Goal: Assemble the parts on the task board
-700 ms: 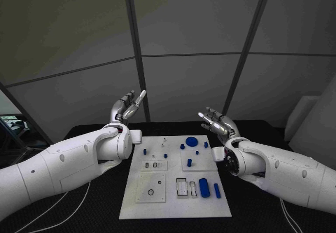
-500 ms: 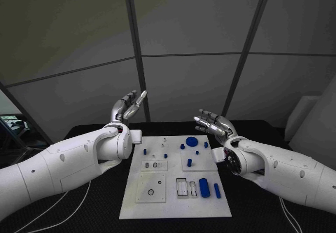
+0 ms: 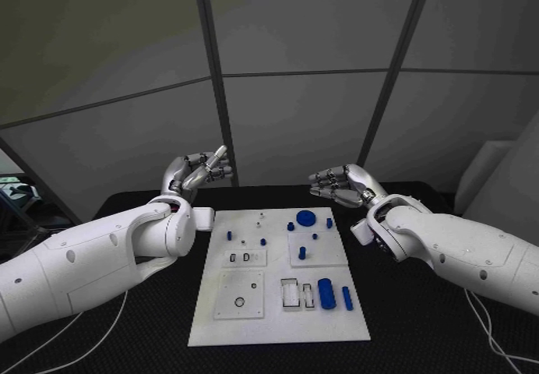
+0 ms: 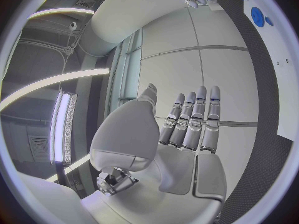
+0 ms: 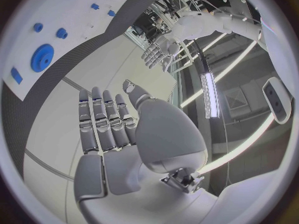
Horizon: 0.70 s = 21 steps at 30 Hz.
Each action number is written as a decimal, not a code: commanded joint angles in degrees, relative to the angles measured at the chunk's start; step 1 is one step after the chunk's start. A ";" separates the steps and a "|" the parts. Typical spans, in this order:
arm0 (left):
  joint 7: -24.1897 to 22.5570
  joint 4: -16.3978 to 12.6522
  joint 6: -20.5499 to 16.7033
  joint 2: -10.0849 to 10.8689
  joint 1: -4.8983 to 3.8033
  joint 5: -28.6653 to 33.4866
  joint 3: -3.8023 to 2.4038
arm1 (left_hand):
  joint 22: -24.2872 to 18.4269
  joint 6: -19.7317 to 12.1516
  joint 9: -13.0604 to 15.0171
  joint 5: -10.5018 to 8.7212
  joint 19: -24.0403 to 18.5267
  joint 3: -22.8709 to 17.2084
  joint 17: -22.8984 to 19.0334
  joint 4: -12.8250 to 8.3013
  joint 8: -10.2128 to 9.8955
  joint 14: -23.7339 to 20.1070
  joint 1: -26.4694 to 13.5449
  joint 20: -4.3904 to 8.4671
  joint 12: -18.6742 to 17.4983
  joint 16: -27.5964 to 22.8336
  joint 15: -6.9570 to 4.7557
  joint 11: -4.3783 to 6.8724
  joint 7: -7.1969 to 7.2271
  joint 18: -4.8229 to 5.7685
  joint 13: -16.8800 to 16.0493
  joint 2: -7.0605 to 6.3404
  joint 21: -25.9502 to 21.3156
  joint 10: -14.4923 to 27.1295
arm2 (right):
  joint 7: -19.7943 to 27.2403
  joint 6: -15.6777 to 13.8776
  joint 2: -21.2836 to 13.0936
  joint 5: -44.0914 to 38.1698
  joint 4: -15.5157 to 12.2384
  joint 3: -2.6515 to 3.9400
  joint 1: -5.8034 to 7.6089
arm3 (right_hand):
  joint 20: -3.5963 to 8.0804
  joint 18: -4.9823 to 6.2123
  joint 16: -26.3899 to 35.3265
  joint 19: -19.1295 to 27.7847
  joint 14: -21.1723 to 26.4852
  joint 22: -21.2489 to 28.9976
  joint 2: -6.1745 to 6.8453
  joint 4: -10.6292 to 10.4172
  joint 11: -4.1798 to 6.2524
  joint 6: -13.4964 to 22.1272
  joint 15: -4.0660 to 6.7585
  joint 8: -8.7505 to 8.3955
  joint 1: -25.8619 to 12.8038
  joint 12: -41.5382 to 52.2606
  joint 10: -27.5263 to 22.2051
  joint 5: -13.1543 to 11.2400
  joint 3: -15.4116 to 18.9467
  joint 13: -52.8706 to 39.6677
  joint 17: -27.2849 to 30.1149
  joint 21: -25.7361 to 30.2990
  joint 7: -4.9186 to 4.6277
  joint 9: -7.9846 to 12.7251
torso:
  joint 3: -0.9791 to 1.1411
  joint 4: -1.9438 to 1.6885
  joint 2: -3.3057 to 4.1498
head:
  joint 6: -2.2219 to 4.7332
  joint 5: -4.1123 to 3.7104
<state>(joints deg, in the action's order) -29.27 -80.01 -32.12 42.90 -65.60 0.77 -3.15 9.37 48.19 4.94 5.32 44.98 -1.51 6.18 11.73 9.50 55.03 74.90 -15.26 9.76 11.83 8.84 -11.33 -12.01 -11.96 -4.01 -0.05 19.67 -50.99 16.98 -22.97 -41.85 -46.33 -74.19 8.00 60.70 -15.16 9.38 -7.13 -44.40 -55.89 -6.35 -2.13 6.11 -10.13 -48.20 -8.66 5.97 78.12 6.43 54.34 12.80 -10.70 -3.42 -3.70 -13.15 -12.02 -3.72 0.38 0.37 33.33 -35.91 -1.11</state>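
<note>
Silver hands, left and right, raised, fingers apart, holding nothing. White board below and between, blue parts on it, well apart from both. Best to lower one hand slowly, fingers spread, over a single part.

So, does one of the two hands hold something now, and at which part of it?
Nothing is held. The left hand and the right hand are both open and raised beyond the board; the blue parts lie on it.
</note>
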 commanded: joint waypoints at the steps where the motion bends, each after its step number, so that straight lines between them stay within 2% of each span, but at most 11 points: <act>1: 0.44 -1.86 5.12 1.33 -0.12 -1.76 -0.08 | 0.30 1.88 -0.49 -0.09 3.01 1.03 0.69 -0.63 -0.12 3.29 0.72 0.86 -0.46 0.03 -0.82 0.72 -1.16 1.38 0.33 0.73 1.27 -2.15 | -4.44 2.71 0.09 -15.87 0.48 0.06 1.38 | 1.99 1.19 -0.09 -6.53 -8.84 -1.07 2.48 0.76 1.48 -6.41 2.16 -0.80 0.53 -1.79 7.75 -1.23 -3.29 -0.15 -0.47 -3.81 0.62 -0.08 | -0.17 -0.42 1.64 | 0.32 -0.34; 4: 0.64 -3.81 5.99 2.84 -0.12 -2.03 -0.11 | 0.52 2.87 -0.88 -0.12 5.35 1.58 1.39 -2.30 -0.59 5.28 2.39 1.51 -1.11 -0.42 -1.36 1.09 -0.86 1.37 0.32 0.48 2.23 -3.54 | -6.26 3.62 0.25 -19.35 0.78 0.06 2.88 | 2.77 1.21 -0.27 -7.80 -11.16 -1.61 3.06 0.71 1.83 -7.26 2.81 -1.14 0.54 -2.37 8.91 -1.21 -4.19 -0.18 -0.80 -5.11 0.89 -0.11 | -0.24 -0.65 2.38 | 0.35 -0.52; 8: 0.77 -6.52 6.41 4.80 -0.13 -2.18 -0.16 | 0.59 3.77 -1.13 -0.12 7.06 2.39 2.27 -4.08 -1.30 6.91 3.81 2.03 -1.90 -1.20 -1.76 1.44 -0.63 1.42 0.27 0.30 2.85 -4.96 | -9.21 5.08 0.28 -24.14 0.30 0.05 4.49 | 4.11 1.09 -0.99 -10.04 -14.97 -2.97 3.95 0.70 2.49 -8.58 4.09 -1.30 0.50 -2.66 10.82 -0.61 -5.03 -0.22 -1.62 -7.87 1.24 -0.17 | -0.46 -1.05 3.57 | 0.43 -0.93; 11: 0.88 -8.75 6.43 6.24 -0.12 -2.23 -0.19 | 0.71 4.13 -1.16 -0.11 7.94 2.76 2.71 -4.76 -1.64 7.54 4.21 2.25 -2.25 -1.51 -1.95 1.53 -0.54 1.41 0.24 0.36 3.27 -5.51 | -12.43 6.95 0.24 -29.34 -0.86 0.06 5.59 | 5.25 1.16 -2.55 -12.33 -18.82 -4.45 4.92 1.01 2.69 -9.25 5.05 -1.36 0.69 -2.92 9.91 -0.01 -4.87 -0.14 -2.69 -10.68 1.39 -0.20 | -0.66 -1.41 4.60 | 0.66 -1.18; 13: 0.95 -10.17 6.40 7.02 -0.12 -2.25 -0.21 | 0.85 4.27 -1.17 -0.11 8.61 3.05 2.99 -5.03 -1.90 7.83 4.22 2.40 -2.56 -1.75 -2.03 1.54 -0.57 1.41 0.25 0.48 3.67 -5.68 | -14.58 8.01 0.24 -32.93 -1.87 0.06 6.16 | 6.54 1.24 -5.04 -15.31 -23.46 -6.24 5.46 0.99 3.26 -9.97 6.26 -1.30 0.66 -2.76 9.94 -0.04 -4.28 -0.23 -4.14 -14.04 1.76 -0.24 | -0.74 -1.70 5.48 | 0.80 -1.30; 14: 0.97 -10.69 6.38 7.27 -0.12 -2.25 -0.22 | 0.91 4.30 -1.18 -0.10 8.85 3.14 3.08 -5.11 -1.98 7.92 4.22 2.44 -2.66 -1.81 -2.04 1.55 -0.58 1.42 0.25 0.51 3.82 -5.72 | -15.41 8.41 0.26 -34.43 -2.30 0.06 6.33 | 6.96 1.21 -5.75 -16.11 -24.65 -6.84 5.61 0.96 3.45 -10.23 6.60 -1.27 0.63 -2.73 10.07 -0.03 -4.11 -0.25 -4.60 -15.13 1.89 -0.26 | -0.76 -1.74 5.58 | 0.85 -1.37; 15: 1.01 -11.38 6.37 7.56 -0.11 -2.26 -0.23 | 1.01 4.35 -1.19 -0.10 9.21 3.28 3.23 -5.25 -2.12 8.05 4.22 2.51 -2.82 -1.92 -2.07 1.55 -0.60 1.43 0.25 0.57 4.07 -5.77 | -16.61 9.03 0.32 -36.67 -2.92 0.06 6.53 | 7.61 1.14 -7.04 -17.21 -26.55 -7.91 5.89 0.90 3.72 -10.55 7.11 -1.31 0.60 -2.74 10.18 0.00 -3.85 -0.25 -5.47 -17.01 2.15 -0.24 | -0.81 -1.97 6.09 | 0.99 -1.52; 18: 1.09 -12.74 6.37 8.02 -0.10 -2.26 -0.24 | 1.12 4.41 -1.19 -0.10 9.58 3.44 3.39 -5.39 -2.28 8.17 4.21 2.58 -3.00 -2.06 -2.11 1.56 -0.59 1.44 0.25 0.66 4.34 -5.83 | -19.50 10.68 0.64 -41.92 -4.13 0.07 6.84 | 9.21 1.00 -11.18 -18.41 -29.78 -11.39 6.55 0.19 4.48 -10.96 8.00 -1.84 0.15 -2.77 10.60 -0.06 -3.56 -0.29 -8.80 -22.66 2.91 -0.16 | -0.92 -2.35 6.92 | 1.15 -1.87; 20: 1.15 -13.38 6.41 8.15 -0.08 -2.27 -0.24 | 1.20 4.45 -1.19 -0.10 9.81 3.54 3.51 -5.49 -2.39 8.24 4.21 2.63 -3.12 -2.15 -2.13 1.57 -0.57 1.45 0.25 0.72 4.53 -5.88 | -21.32 11.79 1.00 -45.48 -4.63 0.07 6.95 | 9.62 0.95 -16.19 -18.41 -30.44 -13.77 6.99 -0.38 4.46 -10.85 8.50 -2.13 -0.04 -2.76 10.42 0.09 -3.77 -0.35 -12.34 -26.34 3.29 -0.11 | -1.00 -2.58 7.39 | 1.17 -2.07; 21: 1.19 -13.59 6.44 8.18 -0.08 -2.27 -0.25 | 1.23 4.47 -1.19 -0.10 9.90 3.58 3.55 -5.53 -2.43 8.28 4.21 2.65 -3.17 -2.18 -2.14 1.58 -0.56 1.45 0.25 0.75 4.60 -5.90 | -22.05 12.24 1.14 -46.83 -4.77 0.07 6.99 | 9.62 0.84 -19.08 -18.13 -30.71 -14.93 7.19 -0.74 4.72 -10.84 8.61 -2.13 -0.12 -2.65 10.34 0.10 -3.98 -0.41 -14.32 -28.06 3.16 -0.12 | -1.02 -2.68 7.55 | 1.22 -2.15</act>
<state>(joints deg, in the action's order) -28.12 -93.17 -26.82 51.03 -65.60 -0.87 -3.30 10.55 52.23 3.81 5.31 54.38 2.05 9.68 6.46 7.27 62.88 78.66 -12.69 6.76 9.96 6.85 -9.83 -12.47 -11.52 -3.71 0.38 23.96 -56.56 0.40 -14.42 -40.82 -83.34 -78.65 8.01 67.48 -5.80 9.37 -24.03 -62.49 -83.72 -20.30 4.44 5.79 -5.89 -59.00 -0.23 4.14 77.88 3.85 64.82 12.64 -14.67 -3.77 -16.52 -39.72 -8.89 -3.85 -0.49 -1.82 39.81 -34.76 -3.06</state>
